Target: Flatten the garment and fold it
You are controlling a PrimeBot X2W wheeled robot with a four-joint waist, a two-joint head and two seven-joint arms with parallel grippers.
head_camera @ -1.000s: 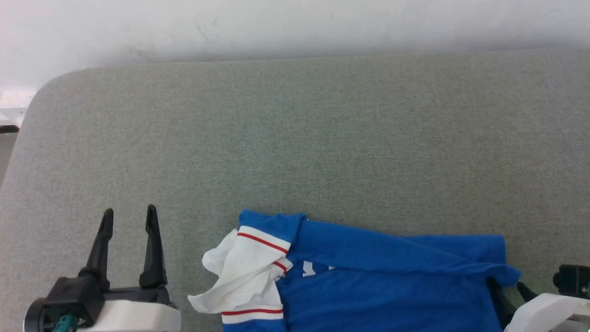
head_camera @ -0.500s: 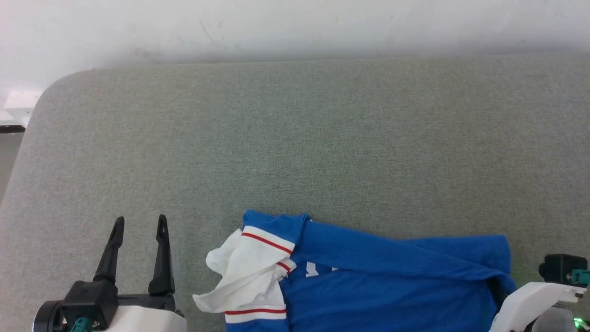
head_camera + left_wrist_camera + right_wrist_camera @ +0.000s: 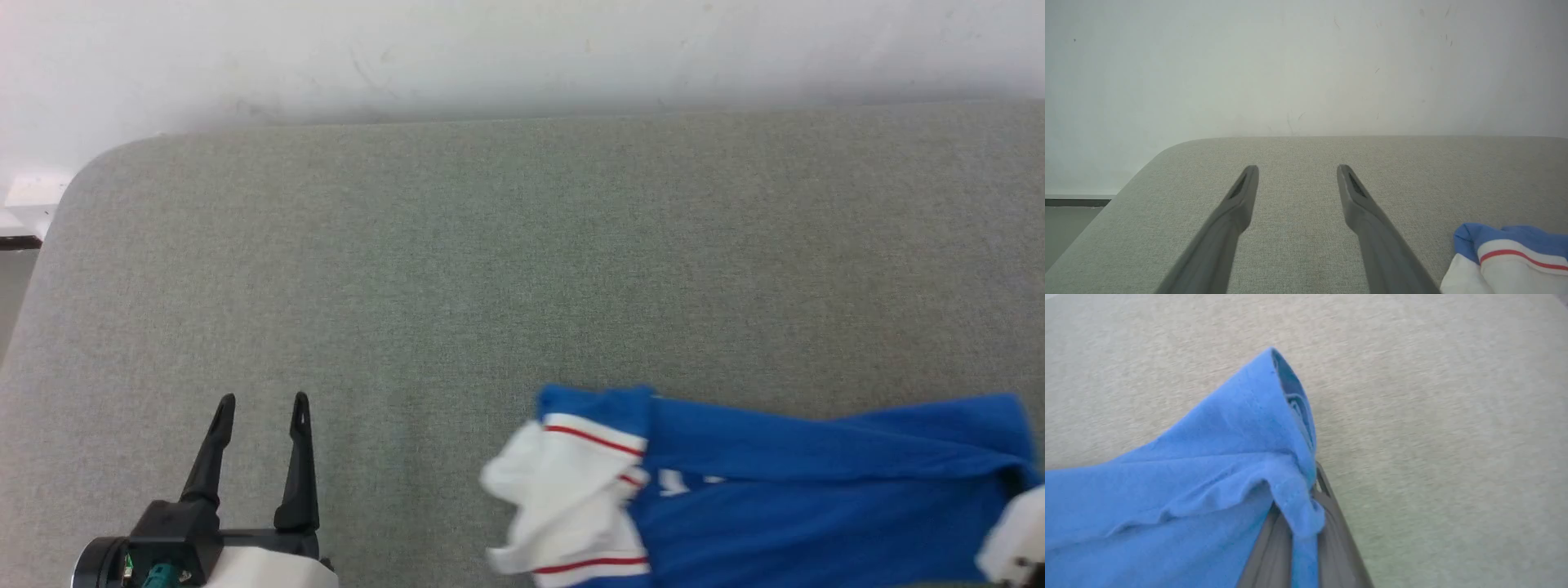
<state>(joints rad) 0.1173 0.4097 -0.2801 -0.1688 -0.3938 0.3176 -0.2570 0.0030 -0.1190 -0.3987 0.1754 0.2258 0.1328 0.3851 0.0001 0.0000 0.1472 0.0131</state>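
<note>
Grey woven cloth is covering the surface (image 3: 490, 245), and at its near left our left gripper (image 3: 264, 397) is hovering with fingers spread, grasping nothing. Well to its right the jersey (image 3: 816, 506) is lying crumpled along the near edge, its white sleeve (image 3: 563, 506) bunched at the left end. We are judging it light, limp and quick to drag and wrinkle, so hems and corners are offering the best holds. At the right end our right gripper (image 3: 1306, 490) is pinching the blue hem (image 3: 1306, 514). Folds are hiding most of the chest lettering (image 3: 676, 482), and the head view's bottom edge is cutting off the jersey's lower part.
</note>
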